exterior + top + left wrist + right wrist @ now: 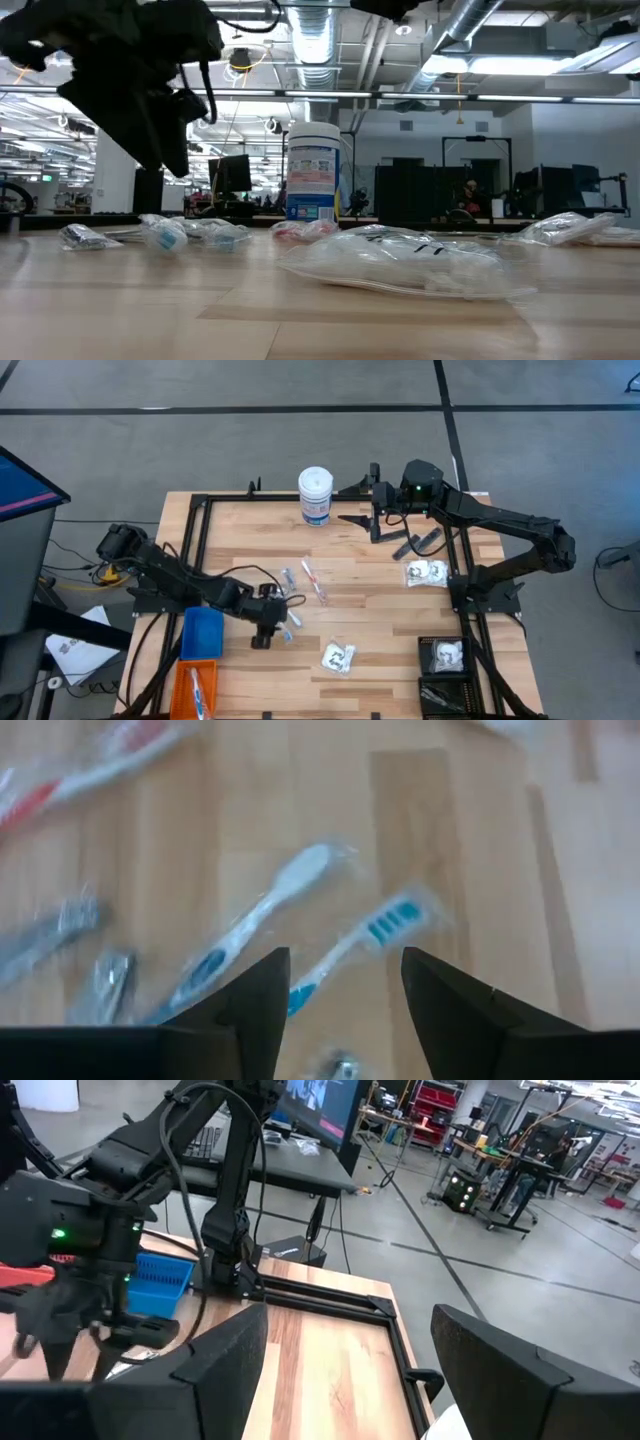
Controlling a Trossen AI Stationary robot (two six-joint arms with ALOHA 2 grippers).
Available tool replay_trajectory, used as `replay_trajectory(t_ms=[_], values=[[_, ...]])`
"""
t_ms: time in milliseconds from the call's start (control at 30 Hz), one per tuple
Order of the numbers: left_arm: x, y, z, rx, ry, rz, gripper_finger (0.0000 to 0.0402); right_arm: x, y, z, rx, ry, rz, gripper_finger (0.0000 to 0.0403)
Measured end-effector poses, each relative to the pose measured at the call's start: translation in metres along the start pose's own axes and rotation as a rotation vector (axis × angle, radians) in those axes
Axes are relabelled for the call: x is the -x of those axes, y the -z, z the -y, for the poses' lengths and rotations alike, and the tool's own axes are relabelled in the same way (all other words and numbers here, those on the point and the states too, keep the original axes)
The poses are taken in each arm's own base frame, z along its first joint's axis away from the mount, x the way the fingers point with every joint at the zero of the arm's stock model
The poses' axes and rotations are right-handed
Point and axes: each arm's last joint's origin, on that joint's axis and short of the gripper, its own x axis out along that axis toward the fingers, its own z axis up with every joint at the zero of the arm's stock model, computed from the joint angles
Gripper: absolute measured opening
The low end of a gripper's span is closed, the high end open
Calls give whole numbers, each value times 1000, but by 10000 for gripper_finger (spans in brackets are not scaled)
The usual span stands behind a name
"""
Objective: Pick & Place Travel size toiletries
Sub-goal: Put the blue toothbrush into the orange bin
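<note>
The travel size toiletries lie scattered on the wooden table (360, 610): wrapped blue-and-white toothbrushes (290, 622), a white-and-red one (315, 582), clear packets (338, 657) (427, 573) and slim black pieces (415, 543). My left gripper (278, 622) hangs open, slanting down over the blue-and-white toothbrushes. In its wrist view its fingers (345, 960) stand on either side of a blue-bristled toothbrush (375, 930) without touching it; a second one (255, 925) lies beside. My right gripper (375, 510) waits open, raised near the far edge.
A tall white canister (316, 495) stands at the far middle. A blue bin (202, 632) and an orange bin (197, 685) sit at the near left, a black bin (445, 657) at the near right. A black frame (195, 530) borders the table.
</note>
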Motion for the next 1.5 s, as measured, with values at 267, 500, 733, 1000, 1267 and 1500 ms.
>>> replay_trajectory(t_ms=[267,500,733,1000,1267,1500], values=[[-2,-1,-10,-139,-10,-8,190,0,0,1,0,2,1,276],[-16,4,0,-123,56,-62,189,0,0,0,3,1,-3,276],[-50,15,1,-218,-11,-184,190,0,0,0,15,1,-3,276],[-54,15,-1,-194,-22,-197,180,0,0,0,15,1,-3,276],[-56,14,-10,11,-8,-203,56,0,1,0,15,1,-4,276],[-42,-1,-16,371,-114,-127,16,0,1,0,13,-1,-9,276]])
